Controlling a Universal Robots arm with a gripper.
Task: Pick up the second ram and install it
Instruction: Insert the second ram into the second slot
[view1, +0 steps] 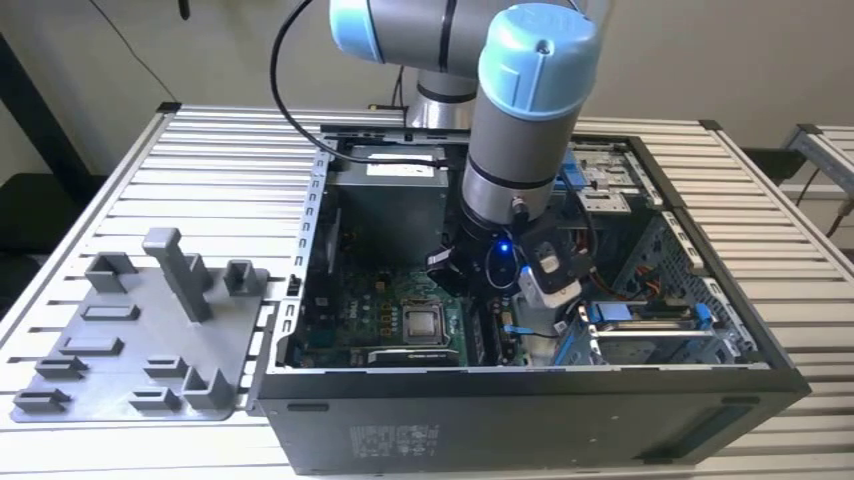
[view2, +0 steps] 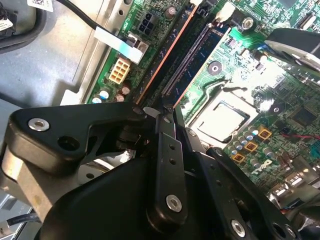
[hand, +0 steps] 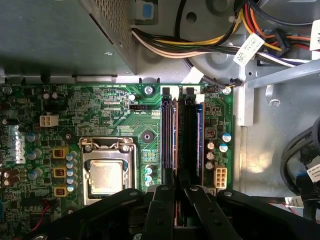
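Down inside the open case: the gripper (view1: 483, 290) had reached toward the motherboard (view1: 387, 310), arm (view1: 521, 130) coming in from above
Case: a black computer case (view1: 534, 420) lay on its side on the slatted table (view1: 160, 190), side panel off
Gripper: in both wrist views the black fingers (hand: 161, 210) stood close together, nearly shut, right over the near end of the memory slots (hand: 182, 135)
Grip: something thin with a coppery edge sat between the fingers in the first wrist view; whether they truly clamped it, I could not tell
Second ram: a dark stick (hand: 187, 137) stood on edge in the slot row, running from the white latches (hand: 189, 92) back under the fingers; in the second wrist view the same long dark board (view2: 187, 60) ran away from the fingertips (view2: 165, 120)
First stick: beside it, away from the processor, another stick (hand: 169, 137) with a copper-coloured edge sat in its own slot
Processor socket: the silver-topped socket (hand: 106, 175) lay just beside the slots on the green board
Cables: a bundle of yellow, orange and black wires (hand: 200, 45) crossed the metal beyond the board
Holder tray: a grey plastic tray (view1: 134, 340) with upright posts rested on the table at the exterior view's left, right beside the case
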